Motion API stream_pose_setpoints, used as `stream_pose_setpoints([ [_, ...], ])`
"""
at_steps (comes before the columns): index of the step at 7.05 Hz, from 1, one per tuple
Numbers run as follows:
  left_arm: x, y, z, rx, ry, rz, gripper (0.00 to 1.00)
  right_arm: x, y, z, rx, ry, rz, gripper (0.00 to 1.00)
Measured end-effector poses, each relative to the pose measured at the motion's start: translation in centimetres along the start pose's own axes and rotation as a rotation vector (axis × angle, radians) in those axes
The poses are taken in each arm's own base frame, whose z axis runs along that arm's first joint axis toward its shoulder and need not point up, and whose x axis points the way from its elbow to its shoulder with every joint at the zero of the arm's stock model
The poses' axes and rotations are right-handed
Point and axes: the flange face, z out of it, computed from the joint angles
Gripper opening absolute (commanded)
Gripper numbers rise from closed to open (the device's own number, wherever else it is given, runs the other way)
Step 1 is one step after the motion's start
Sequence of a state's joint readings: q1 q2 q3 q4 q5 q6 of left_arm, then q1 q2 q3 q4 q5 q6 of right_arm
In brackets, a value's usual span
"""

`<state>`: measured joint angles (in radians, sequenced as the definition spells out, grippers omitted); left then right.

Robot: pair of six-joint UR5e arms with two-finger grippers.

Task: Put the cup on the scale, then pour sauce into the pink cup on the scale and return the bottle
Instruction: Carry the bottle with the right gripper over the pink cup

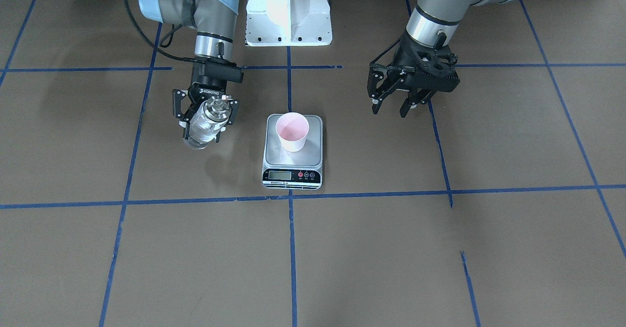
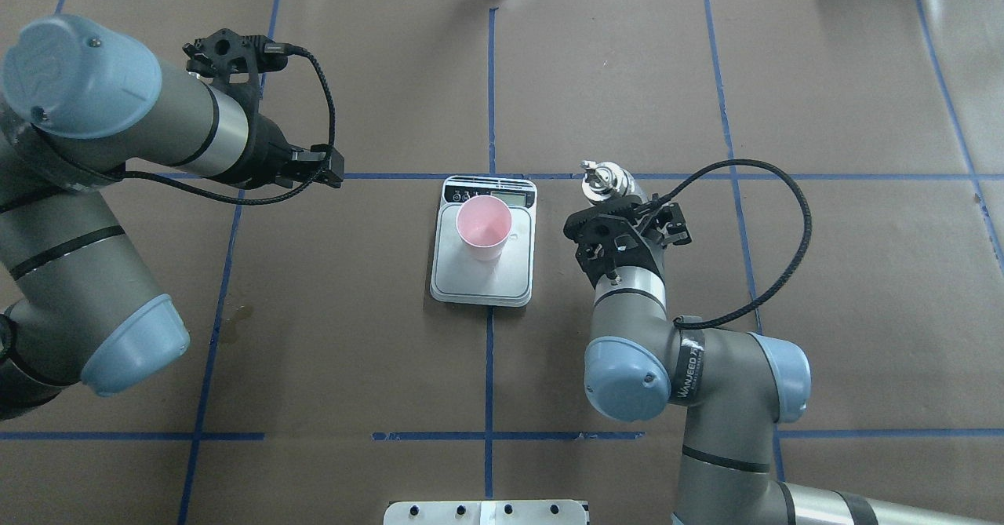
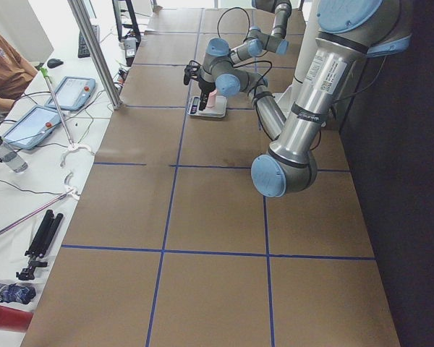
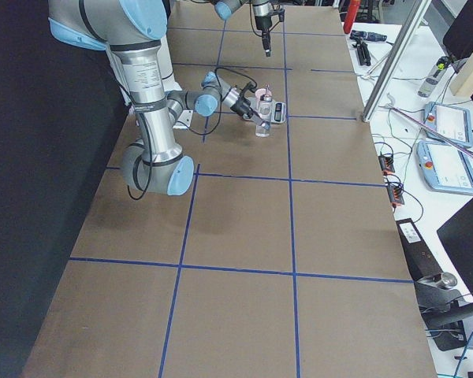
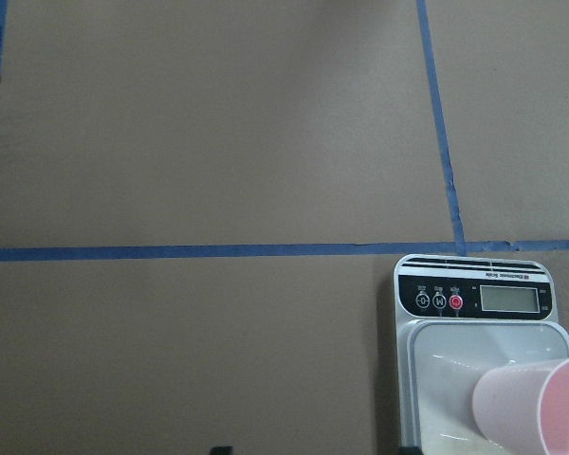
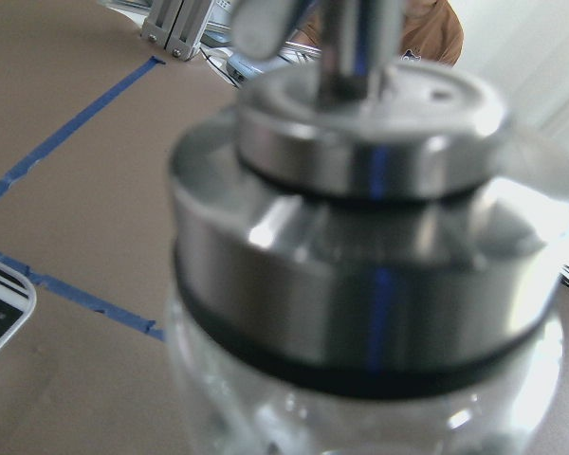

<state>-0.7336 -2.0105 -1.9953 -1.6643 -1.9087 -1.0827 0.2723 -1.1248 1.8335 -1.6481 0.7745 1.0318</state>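
Pouring from here would miss — the cup point(image 1: 292, 131) sits wide of the right jaws clamped on the bottle point(image 1: 203, 126); left jaws apart.

Right wrist view: bottle point(image 6: 379, 284) blurred, spout cropped at 12 o'clock, body at 6 o'clock; sauce indiscernible. Left wrist view: cup point(image 5: 536, 408) cropped at 4 o'clock, scale point(image 5: 436, 379) at 4 o'clock. Overhead: bottle body hidden beneath right tool point(image 2: 621, 205)
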Motion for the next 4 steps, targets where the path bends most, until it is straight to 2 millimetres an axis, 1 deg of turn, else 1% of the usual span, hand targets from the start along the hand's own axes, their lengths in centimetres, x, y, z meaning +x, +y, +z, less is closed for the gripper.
stream_pose_setpoints([
  [1,-0.30,-0.03,0.00,0.001,-0.004,0.004,0.66,-0.62,-0.67,-0.45,-0.031,-0.002,-0.015,0.00],
  [2,-0.43,-0.03,0.02,0.001,-0.006,0.008,0.66,-0.93,-0.87,-0.61,-0.058,-0.013,-0.022,0.00],
  [4,-0.52,-0.05,0.06,0.002,-0.008,0.011,0.66,-1.20,-0.58,-0.20,-0.077,-0.008,-0.105,0.00],
])
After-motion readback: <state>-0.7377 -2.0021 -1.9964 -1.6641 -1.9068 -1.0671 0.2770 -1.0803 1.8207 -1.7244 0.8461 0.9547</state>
